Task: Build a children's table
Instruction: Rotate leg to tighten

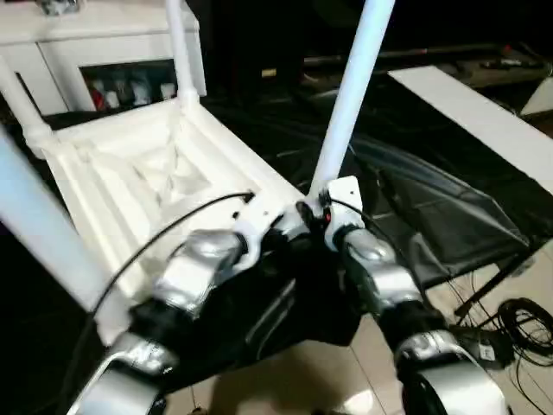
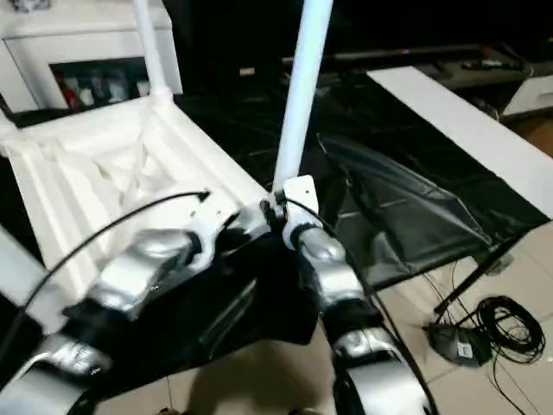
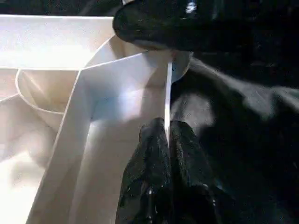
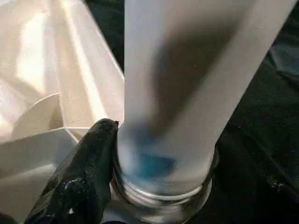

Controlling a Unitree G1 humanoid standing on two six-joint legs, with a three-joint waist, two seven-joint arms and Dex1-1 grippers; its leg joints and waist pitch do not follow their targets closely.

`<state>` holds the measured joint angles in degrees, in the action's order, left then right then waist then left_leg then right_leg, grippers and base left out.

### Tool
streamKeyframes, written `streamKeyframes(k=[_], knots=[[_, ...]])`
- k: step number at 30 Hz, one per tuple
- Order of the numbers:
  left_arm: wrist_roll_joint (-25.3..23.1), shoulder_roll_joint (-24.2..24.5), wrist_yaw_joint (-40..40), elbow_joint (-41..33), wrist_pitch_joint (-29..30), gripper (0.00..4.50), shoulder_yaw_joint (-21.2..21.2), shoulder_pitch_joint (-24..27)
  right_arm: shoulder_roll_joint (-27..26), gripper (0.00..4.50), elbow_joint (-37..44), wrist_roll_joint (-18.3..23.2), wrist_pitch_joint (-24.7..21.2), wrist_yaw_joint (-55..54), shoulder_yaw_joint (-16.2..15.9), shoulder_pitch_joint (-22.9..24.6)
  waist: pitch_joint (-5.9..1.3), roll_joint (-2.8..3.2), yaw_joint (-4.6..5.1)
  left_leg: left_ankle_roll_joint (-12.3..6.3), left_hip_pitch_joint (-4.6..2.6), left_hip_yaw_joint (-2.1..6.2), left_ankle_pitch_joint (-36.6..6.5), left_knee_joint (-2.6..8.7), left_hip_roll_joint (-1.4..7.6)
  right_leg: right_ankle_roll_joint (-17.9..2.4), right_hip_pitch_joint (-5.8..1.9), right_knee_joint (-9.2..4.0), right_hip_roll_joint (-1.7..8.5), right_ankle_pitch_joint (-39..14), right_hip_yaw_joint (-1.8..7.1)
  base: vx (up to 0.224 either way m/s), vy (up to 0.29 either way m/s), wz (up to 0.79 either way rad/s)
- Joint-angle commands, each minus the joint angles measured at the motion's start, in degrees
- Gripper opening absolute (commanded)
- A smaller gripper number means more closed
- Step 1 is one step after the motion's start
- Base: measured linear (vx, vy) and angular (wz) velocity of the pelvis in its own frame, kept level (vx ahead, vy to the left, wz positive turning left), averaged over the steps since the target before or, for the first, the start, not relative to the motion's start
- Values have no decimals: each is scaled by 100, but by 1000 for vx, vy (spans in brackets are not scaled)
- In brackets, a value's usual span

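Pinched shut, left hand, both fingers flat against a thin upright rib at the rim of the tabletop. Probably there to steady the slab against twisting while the leg beside it is worked.

Wrapped wide around the foot of the near leg, right hand, one black finger pressed to the tube just above the corner socket. Opposite finger hidden behind the tube, so read as a grip rather than seen whole. Low on the leg by choice, most likely, for control right where tube meets socket. Whether fully seated, cannot tell.

Tabletop lying upside down, ribbed underside up, on the worktop under its black sheeting, close in front of both forearms. Held leg rising steeply from the near corner and leaning a little to the right. Three more legs already standing: far corner, far left, near left. So fourth and last leg in hand, by the look of it.

Beyond, white cabinet. On the floor to the right, coiled cables.
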<state>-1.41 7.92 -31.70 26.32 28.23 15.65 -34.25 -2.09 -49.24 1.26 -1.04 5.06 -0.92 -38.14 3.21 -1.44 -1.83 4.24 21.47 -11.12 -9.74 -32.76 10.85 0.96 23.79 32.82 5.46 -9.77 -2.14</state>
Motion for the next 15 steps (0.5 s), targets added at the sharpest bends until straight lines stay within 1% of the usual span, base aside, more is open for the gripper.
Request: streamKeyframes(k=[1,2,3,4,5,6,7,8,9,10,11,12,13,14,15], knots=[[-39,-138,307,327,-227,0,-16,39,-309,272,-191,32,111,346,-161,52,-240,-29,37,17,-116,140,-2697,481,150,-460,-64,-533,195,-3003,99,0,0,0],[-45,-132,291,315,-232,0,-7,43,-315,272,-183,46,128,403,-159,55,-242,-26,30,5,-111,139,-2684,485,155,-469,-72,-528,198,-2964,103,0,0,0],[-63,-96,230,251,-251,0,20,71,-315,272,-120,84,183,586,-159,84,-246,-36,22,-27,-100,126,-2622,481,154,-490,-77,-519,199,-2878,114,0,0,0],[-94,8,74,111,-282,0,75,134,-306,307,42,217,262,966,-124,149,-243,-38,17,-67,-80,126,-2560,488,159,-501,-96,-515,210,-2858,118,0,0,0],[-101,53,12,50,-286,0,95,165,-296,328,112,255,297,1062,-112,176,-252,-34,10,-78,-72,125,-2510,486,161,-509,-111,-506,213,-2826,119,0,0,0],[-103,91,-31,14,-297,0,108,186,-283,328,146,290,354,1122,-90,183,-257,-41,13,-94,-57,121,-2439,486,161,-521,-124,-497,217,-2770,124,0,0,0],[-89,227,-209,-140,-356,0,150,268,-181,350,402,367,376,1372,-112,260,-257,-42,-9,-151,-58,100,-2305,476,162,-559,-117,-495,213,-2676,136,0,0,0],[-81,333,-339,-266,-357,0,185,334,-86,359,620,400,347,1553,-158,329,-264,-45,-22,-172,-62,99,-2276,475,169,-561,-126,-495,220,-2660,141,0,0,0],[-78,431,-444,-382,-361,0,208,393,22,359,844,422,259,1738,-220,400,-270,-52,-20,-195,-22,102,-2128,481,172,-583,-161,-465,220,-2562,145,0,0,0],[-67,491,-518,-446,-378,0,212,428,107,369,987,448,175,1862,-273,445,-272,-41,-24,-195,-25,99,-2064,490,186,-612,-166,-459,220,-2501,146,0,0,0],[-55,542,-577,-503,-392,0,210,461,186,386,1116,475,89,1969,-324,488,-281,-31,-27,-193,-48,87,-1979,480,187,-677,-161,-450,203,-2379,147,0,0,0],[-34,603,-645,-576,-359,0,203,498,295,386,1275,493,1,2099,-382,548,-285,-39,-27,-196,-50,76,-1920,472,189,-716,-160,-442,199,-2294,148,0,0,0],[-10,741,-827,-701,-416,0,214,570,537,395,1562,536,-135,2424,-492,678,-291,-26,-45,-218,-42,71,-1790,471,189,-770,-192,-429,194,-2190,141,0,0,0],[35,840,-966,-799,-403,0,210,625,748,395,1770,544,-206,2709,-596,790,-291,-29,-63,-221,-48,73,-1736,468,198,-768,-210,-420,191,-2127,138,0,0,0],[53,910,-1062,-853,-432,0,218,659,877,395,1886,550,-254,2873,-649,857,-304,3,-53,-228,-52,62,-1664,461,207,-846,-189,-394,192,-1962,147,0,0,0]])
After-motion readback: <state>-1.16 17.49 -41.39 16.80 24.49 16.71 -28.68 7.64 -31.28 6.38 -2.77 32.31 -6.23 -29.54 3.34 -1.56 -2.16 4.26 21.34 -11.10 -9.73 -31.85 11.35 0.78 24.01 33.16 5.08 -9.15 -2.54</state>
